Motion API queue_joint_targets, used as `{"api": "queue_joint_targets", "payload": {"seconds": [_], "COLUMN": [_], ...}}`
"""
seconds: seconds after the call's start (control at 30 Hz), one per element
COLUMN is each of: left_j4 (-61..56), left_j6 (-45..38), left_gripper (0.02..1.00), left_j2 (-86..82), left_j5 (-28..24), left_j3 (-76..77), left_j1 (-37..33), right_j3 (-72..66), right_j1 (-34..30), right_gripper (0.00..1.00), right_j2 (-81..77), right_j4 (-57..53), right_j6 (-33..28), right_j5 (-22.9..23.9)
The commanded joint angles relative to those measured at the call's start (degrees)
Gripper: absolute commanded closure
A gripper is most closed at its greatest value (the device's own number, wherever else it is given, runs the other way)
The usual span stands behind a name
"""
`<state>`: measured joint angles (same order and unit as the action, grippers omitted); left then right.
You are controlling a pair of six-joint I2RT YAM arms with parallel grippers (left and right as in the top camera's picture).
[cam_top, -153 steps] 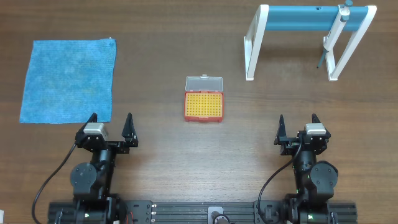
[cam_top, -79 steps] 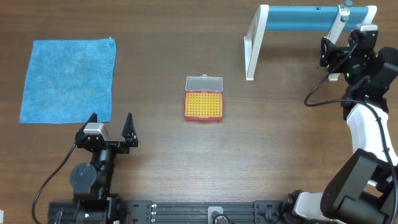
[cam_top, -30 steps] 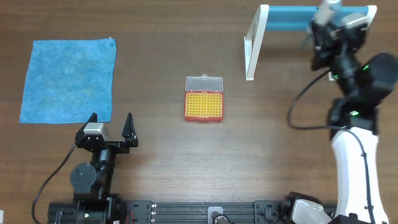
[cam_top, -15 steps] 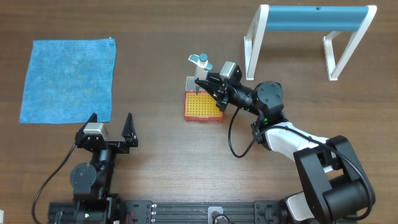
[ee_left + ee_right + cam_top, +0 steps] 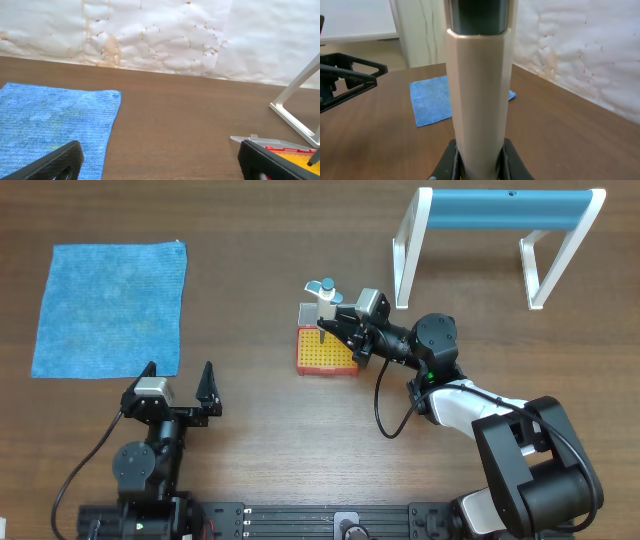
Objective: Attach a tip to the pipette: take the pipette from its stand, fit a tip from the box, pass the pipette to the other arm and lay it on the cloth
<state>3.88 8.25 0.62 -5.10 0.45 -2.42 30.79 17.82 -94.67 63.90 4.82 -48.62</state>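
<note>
the left pincer [image 5: 179,368] hangs near its base, wide open. farther up the table [image 5: 250,440], the right pincer [image 5: 338,323] squeezes the pipette [image 5: 324,298] - its thin end points down over the yellow tip box [image 5: 327,352]. the blue cloth [image 5: 110,310] and the stand [image 5: 500,210] lie farther off.

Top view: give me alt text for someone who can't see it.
The right gripper holds a pipette over the orange tip box mid-table. The left gripper sits open near a blue cloth; a stand is back right.
</note>
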Motion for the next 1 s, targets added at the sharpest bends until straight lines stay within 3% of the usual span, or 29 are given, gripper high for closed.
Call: {"api": "queue_joint_targets", "payload": {"seconds": [0.03,1.0], "left_j4": [0.3,0.3], "left_j6": [0.3,0.3], "left_gripper": [0.02,0.02], "left_j2": [-0.4,-0.4], "left_j5": [0.2,0.2], "left_j3": [-0.1,-0.1], "left_j1": [0.2,0.2], "right_j3": [-0.3,-0.3], "right_j1": [-0.2,1.5], "right_gripper": [0.925,0.925], "right_j2": [0.0,-2.0], "right_j4": [-1.0,-1.0], "right_j6": [-2.6,-3.7], "right_j5": [-0.9,0.0]}}
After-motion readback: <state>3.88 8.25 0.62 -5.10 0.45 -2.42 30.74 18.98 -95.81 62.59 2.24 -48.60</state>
